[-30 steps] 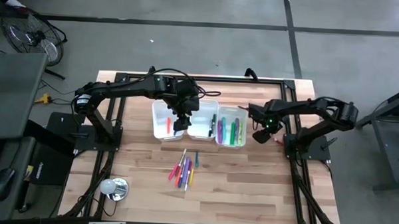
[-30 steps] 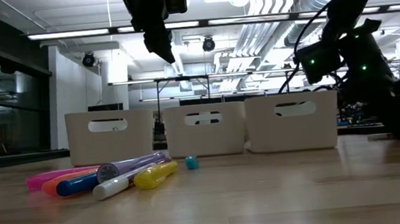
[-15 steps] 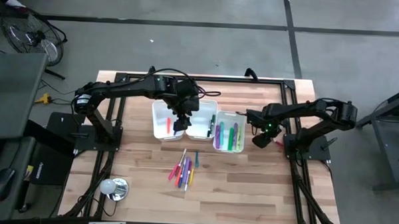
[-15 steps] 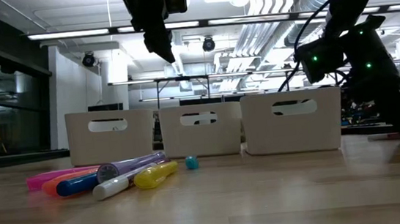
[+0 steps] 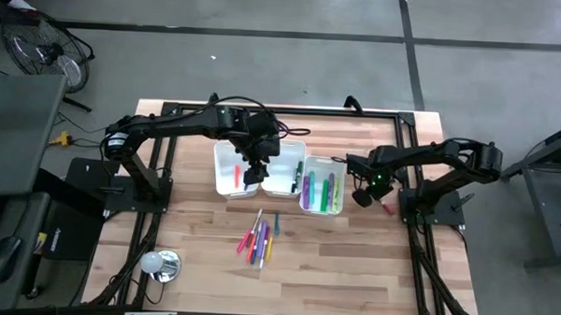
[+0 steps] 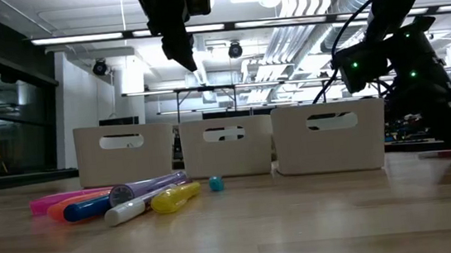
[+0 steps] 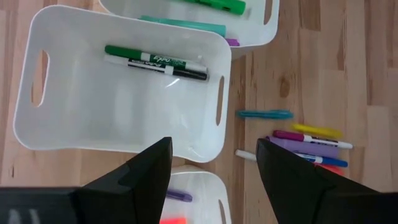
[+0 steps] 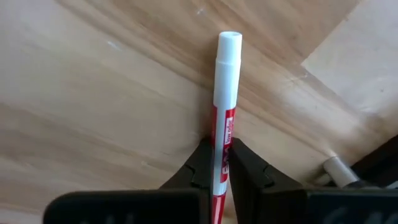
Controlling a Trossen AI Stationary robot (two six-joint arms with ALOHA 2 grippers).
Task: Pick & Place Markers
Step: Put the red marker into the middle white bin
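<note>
The right gripper (image 8: pixel 219 163), beside the right-hand white bin (image 5: pixel 321 208), is clamped on a red-and-white marker (image 8: pixel 225 93). The left gripper (image 7: pixel 214 163) hangs part open over where the middle bin (image 7: pixel 68 134) meets the left one. The pinch sits near the middle, but the marker could still pivot or slip when lifted. Its label probably begins "EX"; the bin's black marker (image 7: pixel 163 67) reads "expo".
</note>
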